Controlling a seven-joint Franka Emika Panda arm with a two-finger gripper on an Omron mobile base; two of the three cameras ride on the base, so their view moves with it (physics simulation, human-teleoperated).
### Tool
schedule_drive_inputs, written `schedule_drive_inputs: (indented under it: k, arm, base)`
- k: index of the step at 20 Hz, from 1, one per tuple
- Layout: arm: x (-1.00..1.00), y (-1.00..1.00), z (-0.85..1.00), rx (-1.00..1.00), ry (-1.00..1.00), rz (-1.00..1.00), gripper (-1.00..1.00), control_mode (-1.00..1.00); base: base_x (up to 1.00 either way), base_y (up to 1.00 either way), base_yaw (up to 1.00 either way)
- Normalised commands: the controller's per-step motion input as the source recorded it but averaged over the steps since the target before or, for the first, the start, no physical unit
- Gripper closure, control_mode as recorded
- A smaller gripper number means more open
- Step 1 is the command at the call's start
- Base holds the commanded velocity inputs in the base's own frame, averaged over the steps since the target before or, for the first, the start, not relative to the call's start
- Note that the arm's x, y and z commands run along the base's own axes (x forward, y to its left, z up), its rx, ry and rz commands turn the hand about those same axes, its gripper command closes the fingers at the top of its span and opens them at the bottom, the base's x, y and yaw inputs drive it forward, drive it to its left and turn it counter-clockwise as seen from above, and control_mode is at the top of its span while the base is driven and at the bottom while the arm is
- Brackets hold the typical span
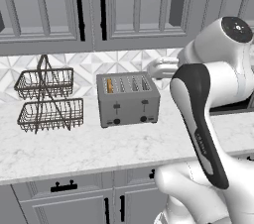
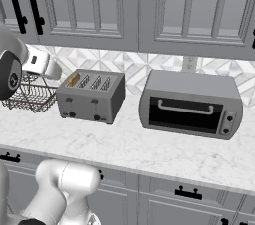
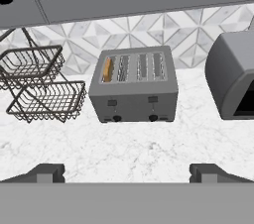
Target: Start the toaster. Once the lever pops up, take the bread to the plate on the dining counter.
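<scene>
So the biggest thing going on is the marble surface (image 1: pixel 99 151) running over grey cabinets, with more grey cabinet doors (image 2: pixel 124 5) hanging above and a diamond-pattern tile backsplash (image 3: pixel 149 29) in between. Over on the right side sits a grey toaster oven (image 2: pixel 191 103) with a dark glass door and a pale handle, a little apart from the toaster. The toaster (image 1: pixel 127 99) is pretty much dead centre, back near the wall, brushed grey with four slots on top; both front levers look to be sitting up near the top of their tracks, and the two round black knobs are below them. To its left there's a two-tier wire basket rack (image 1: pixel 45 100), close by but not touching. The bread (image 3: pixel 107 69) is tucked down in the leftmost slot, just a golden-tan edge showing. The end effector (image 3: pixel 127 172) hangs back over the front of the surface, well short of the toaster, fingers spread wide apart with nothing between them, pointed at the toaster's front.
</scene>
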Motion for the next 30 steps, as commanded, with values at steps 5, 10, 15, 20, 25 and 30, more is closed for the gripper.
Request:
schedule_drive_inputs:
  k: [5,10,15,20,25,30]
  arm:
    - [-0.15,0.49,-0.02,-0.11,-0.11,0.00,-1.00,-1.00]
    - [0.00,0.32,-0.19,-0.08,-0.13,0.00,-1.00,-1.00]
    - [0.04,0.06,-0.34,-0.03,-0.05,0.00,-1.00,-1.00]
    - [0.30,0.00,-0.33,0.00,0.00,0.00,-1.00,-1.00]
    - [0.66,0.00,-0.22,0.00,0.03,0.00,-1.00,-1.00]
    - [0.80,0.05,-0.28,0.00,0.12,0.00,-1.00,-1.00]
  base:
    - [0.00,0.00,0.00]
    - [0.00,0.00,0.00]
    - [0.00,0.00,0.00]
    - [0.00,0.00,0.00]
    - [0.00,0.00,0.00]
    - [0.00,0.00,0.00]
